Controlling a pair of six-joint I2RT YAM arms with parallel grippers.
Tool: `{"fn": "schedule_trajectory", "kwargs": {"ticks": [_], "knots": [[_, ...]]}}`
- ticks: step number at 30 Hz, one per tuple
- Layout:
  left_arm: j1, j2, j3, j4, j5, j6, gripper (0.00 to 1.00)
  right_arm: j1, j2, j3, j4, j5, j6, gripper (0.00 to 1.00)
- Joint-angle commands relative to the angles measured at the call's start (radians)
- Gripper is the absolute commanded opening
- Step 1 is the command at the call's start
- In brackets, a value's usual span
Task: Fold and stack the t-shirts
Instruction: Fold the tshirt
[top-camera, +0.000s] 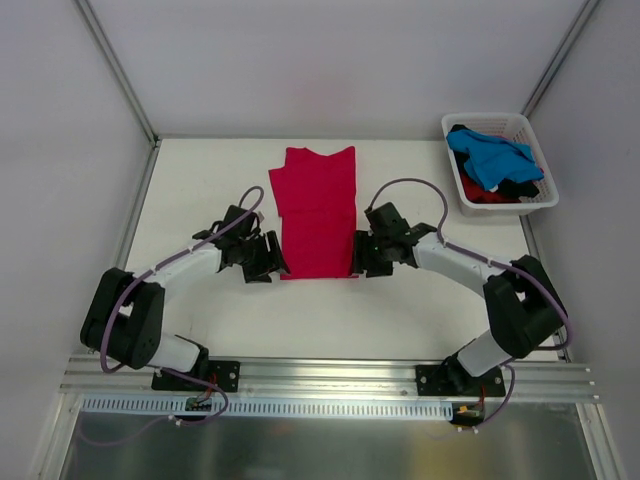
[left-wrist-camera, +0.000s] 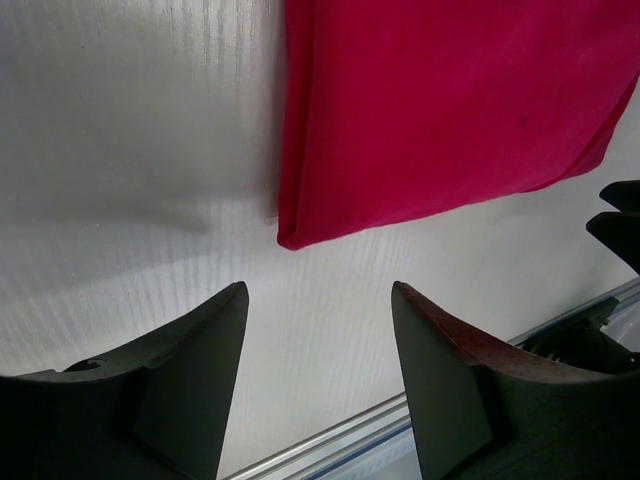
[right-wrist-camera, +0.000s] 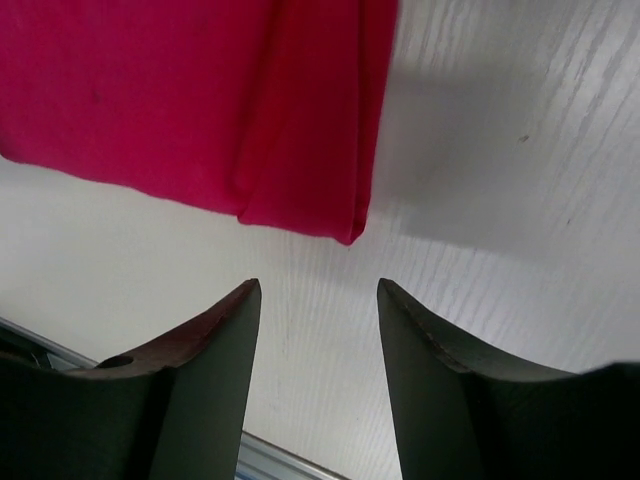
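Note:
A crimson-red t-shirt (top-camera: 318, 210) lies flat on the white table, folded lengthwise into a long strip with its collar at the far end. My left gripper (top-camera: 272, 258) stands at the strip's near left corner (left-wrist-camera: 290, 238), jaws open, nothing between them. My right gripper (top-camera: 362, 256) stands at the near right corner (right-wrist-camera: 348, 232), also open and empty. Both hover just short of the cloth (left-wrist-camera: 450, 100), which shows in the upper part of each wrist view (right-wrist-camera: 180, 90). More t-shirts, a bright blue one (top-camera: 490, 157) over dark and red ones, lie in the basket.
A white slatted plastic basket (top-camera: 532, 135) stands at the table's far right corner. White walls close the table at the back and both sides. An aluminium rail (top-camera: 330, 375) runs along the near edge, carrying both arm bases.

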Motion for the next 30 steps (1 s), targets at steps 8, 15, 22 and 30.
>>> {"fn": "schedule_trajectory", "kwargs": {"ticks": [8, 15, 22, 30], "knots": [[0.028, 0.158, 0.080, 0.065, 0.025, 0.033, 0.53, -0.029, 0.120, 0.072, 0.074, -0.029, 0.017, 0.38], [0.028, 0.201, 0.072, 0.091, 0.042, 0.032, 0.42, -0.031, 0.143, 0.058, 0.108, -0.052, 0.013, 0.25], [0.046, 0.213, 0.069, 0.094, 0.011, 0.050, 0.00, -0.058, 0.137, 0.044, 0.103, -0.052, -0.012, 0.00], [0.096, 0.135, 0.049, 0.094, 0.038, 0.104, 0.00, -0.097, 0.071, 0.000, 0.080, -0.066, -0.055, 0.00]]}}
